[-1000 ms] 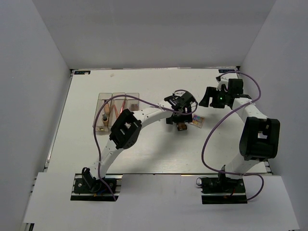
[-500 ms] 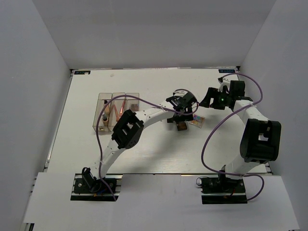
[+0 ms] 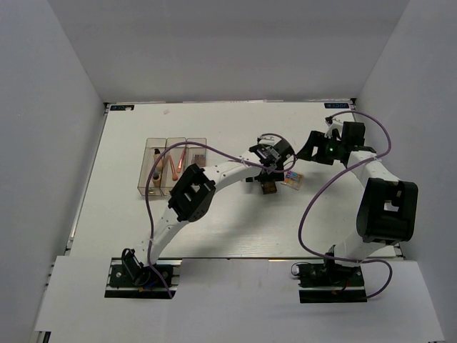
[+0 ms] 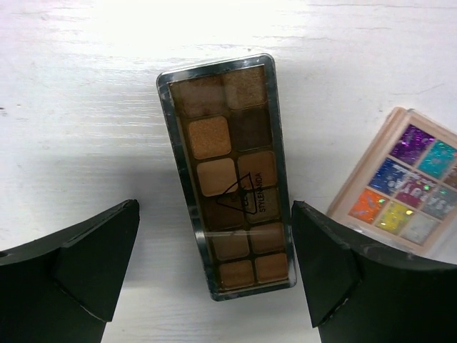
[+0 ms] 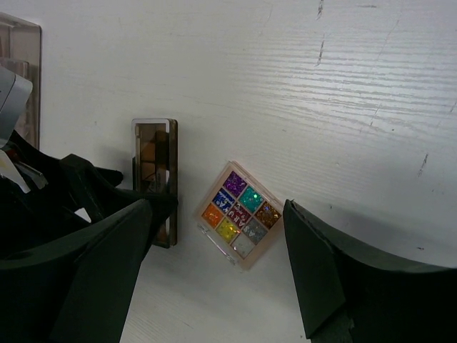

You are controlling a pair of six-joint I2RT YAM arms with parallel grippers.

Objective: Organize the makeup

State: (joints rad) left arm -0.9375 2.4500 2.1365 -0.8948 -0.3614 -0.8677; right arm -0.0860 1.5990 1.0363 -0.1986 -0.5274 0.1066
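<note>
A long brown eyeshadow palette (image 4: 232,182) lies flat on the white table, between the open fingers of my left gripper (image 4: 214,279), which hovers over its near end without touching it. The palette also shows in the top view (image 3: 269,187) and the right wrist view (image 5: 156,179). A square multicolour glitter palette (image 5: 240,214) lies just right of it (image 3: 291,179) (image 4: 410,189). My right gripper (image 5: 218,271) is open and empty above that palette, and sits at the back right in the top view (image 3: 312,146). My left gripper (image 3: 270,171) is mid-table.
A clear three-compartment organizer (image 3: 171,166) stands at the left, with a beige bottle (image 3: 155,179) and orange-pink sticks (image 3: 176,163) in it. Its corner shows in the right wrist view (image 5: 21,64). Purple cables loop over both arms.
My left gripper has shifted slightly, settling over the brown palette. My right gripper has barely moved. The palettes have not moved.
</note>
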